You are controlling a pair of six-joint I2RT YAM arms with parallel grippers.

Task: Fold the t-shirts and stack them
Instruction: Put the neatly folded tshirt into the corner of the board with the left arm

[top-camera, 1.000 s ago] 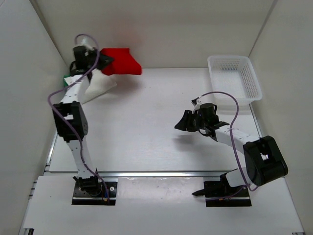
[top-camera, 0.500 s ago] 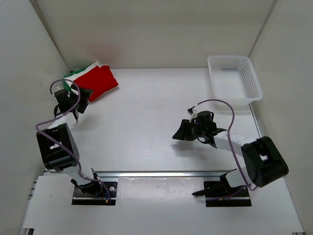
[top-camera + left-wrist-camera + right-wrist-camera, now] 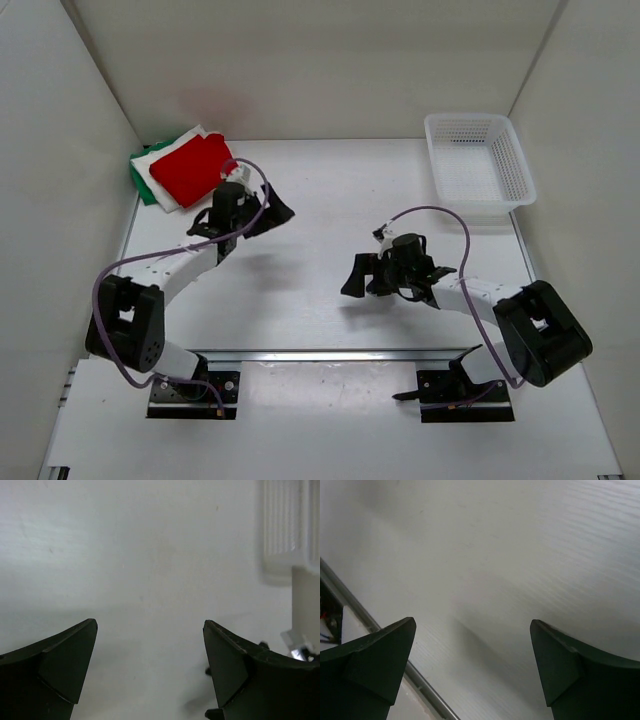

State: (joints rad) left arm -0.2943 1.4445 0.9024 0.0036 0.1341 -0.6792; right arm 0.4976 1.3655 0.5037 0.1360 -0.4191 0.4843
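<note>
Left gripper (image 3: 268, 213) hangs spread and empty just beside the shirt stack; right gripper (image 3: 358, 276), also spread and empty, hangs over mid-table (image 3: 320, 190). At the far-left corner the folded red t-shirt (image 3: 190, 168) tops the white t-shirt (image 3: 163, 197) and green t-shirt (image 3: 140, 172). The white mesh basket (image 3: 430, 150) sits far right.

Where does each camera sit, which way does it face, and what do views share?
Top external: above and behind the bases, looking down on the table; both arms, left pincer, right pincer, stacked t-shirts far left.
Left wrist: on the left arm, facing across the table toward the basket; own open fingers below.
Right wrist: on the right arm, facing bare table and near-edge rail; own open fingers below.
Shared: basket, in top and left wrist.
</note>
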